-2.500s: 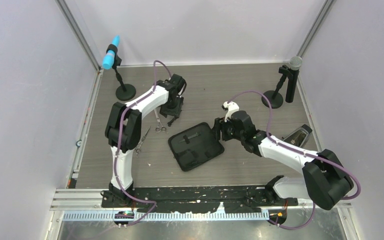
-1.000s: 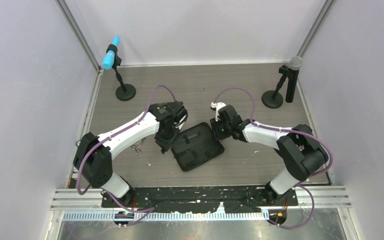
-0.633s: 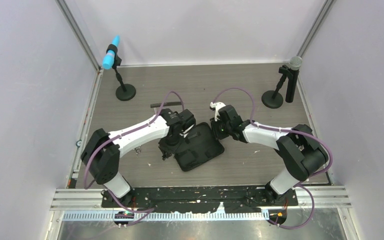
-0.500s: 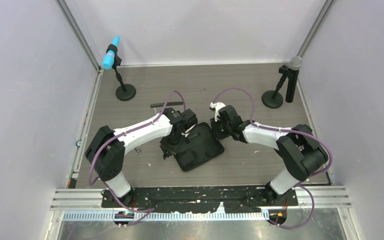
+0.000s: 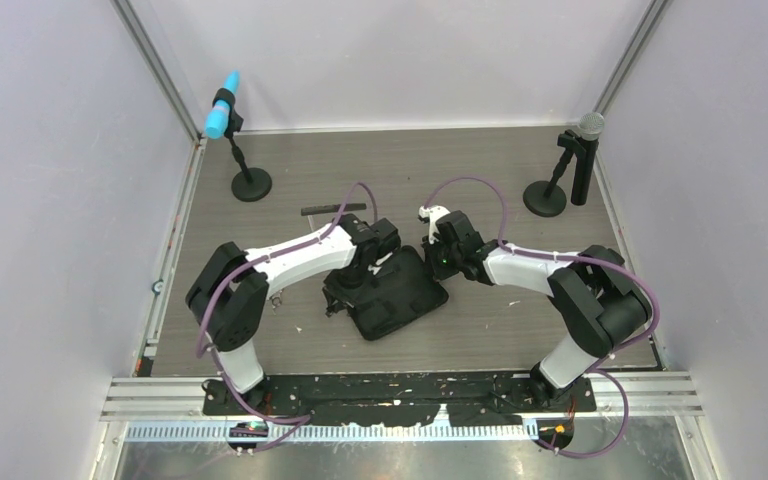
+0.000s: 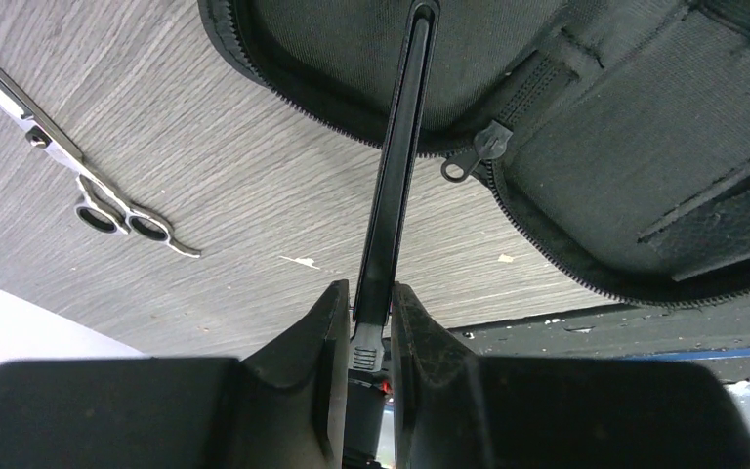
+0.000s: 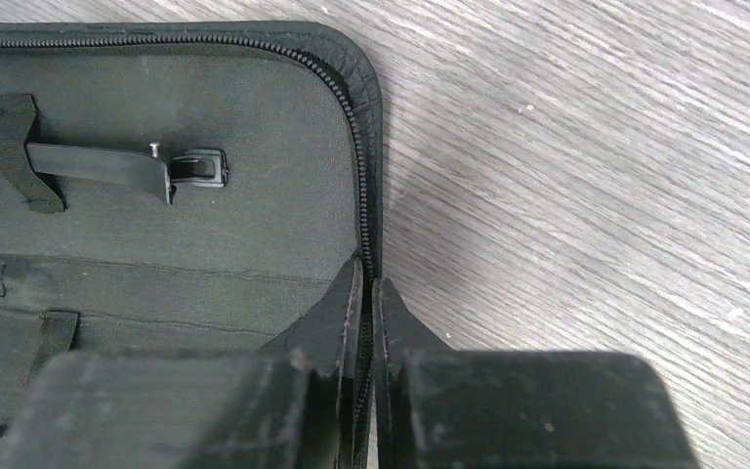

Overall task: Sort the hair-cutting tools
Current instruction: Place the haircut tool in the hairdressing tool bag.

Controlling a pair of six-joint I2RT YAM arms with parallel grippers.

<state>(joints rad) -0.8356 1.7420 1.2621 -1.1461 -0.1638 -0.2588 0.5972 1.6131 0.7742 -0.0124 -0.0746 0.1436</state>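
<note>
Pinching the slim black straight razor by its end, the left gripper (image 6: 371, 293) holds its tip over the fabric zip case's (image 6: 586, 156) toothed rim. Silver scissors (image 6: 107, 200) lie beside the case on bare woodgrain tabletop (image 6: 254, 176). The right gripper (image 7: 369, 285) is clamped on the case's zipped edge near a rounded corner.

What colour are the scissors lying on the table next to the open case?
Silver, shiny metal; the scissors show clearest in the left wrist view.
</note>
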